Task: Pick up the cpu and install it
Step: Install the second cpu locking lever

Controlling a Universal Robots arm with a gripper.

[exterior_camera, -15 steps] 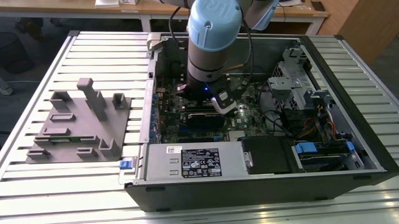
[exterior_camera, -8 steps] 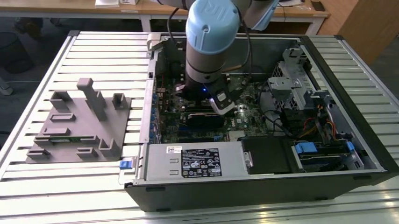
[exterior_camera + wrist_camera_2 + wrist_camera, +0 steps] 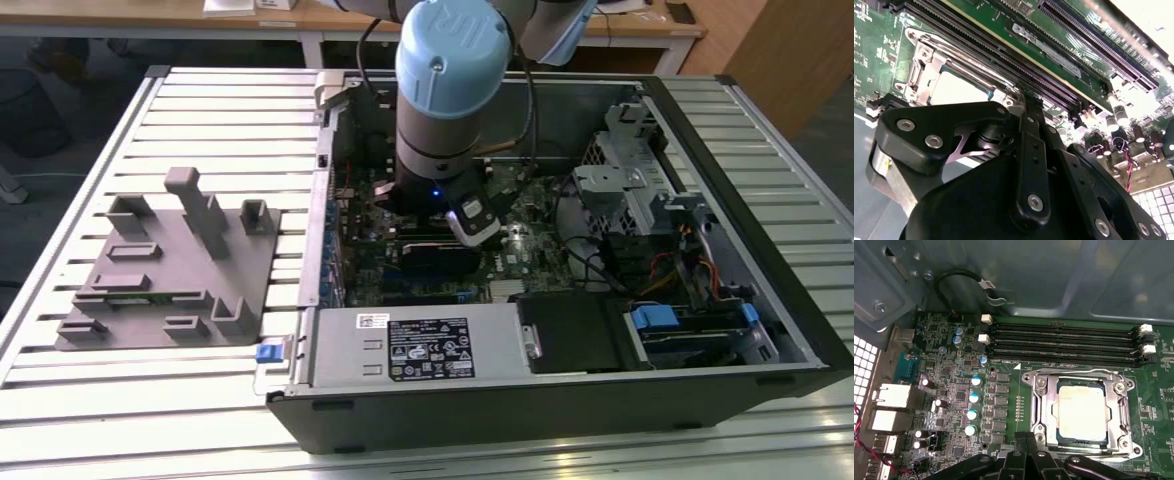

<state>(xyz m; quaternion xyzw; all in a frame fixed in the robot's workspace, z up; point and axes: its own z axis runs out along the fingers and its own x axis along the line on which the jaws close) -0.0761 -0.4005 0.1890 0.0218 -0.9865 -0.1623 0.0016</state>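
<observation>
From where I stand, the grey metal box (image 3: 430, 345) with its white label fills the near edge of the open computer case (image 3: 561, 400), and the arm reaches down just behind it, over the motherboard (image 3: 959, 395). The gripper (image 3: 1026, 440) has its fingers pressed together with nothing pinched between them, its tip hovering just beside the socket's metal frame (image 3: 1124, 405). The cpu (image 3: 1081, 412), pale and silvery, already lies flat inside that frame, apparently seated square in the socket; in the second wrist view it sits just past the gripper (image 3: 1029, 107). To finish well I'd judge the gripper must keep clear of the chip's top and work slowly, since the black memory slots (image 3: 1064, 342) run right alongside the frame. Off to the exterior view's left, the grey plastic holder (image 3: 167, 275) rests on the slatted bench (image 3: 80, 170)
</observation>
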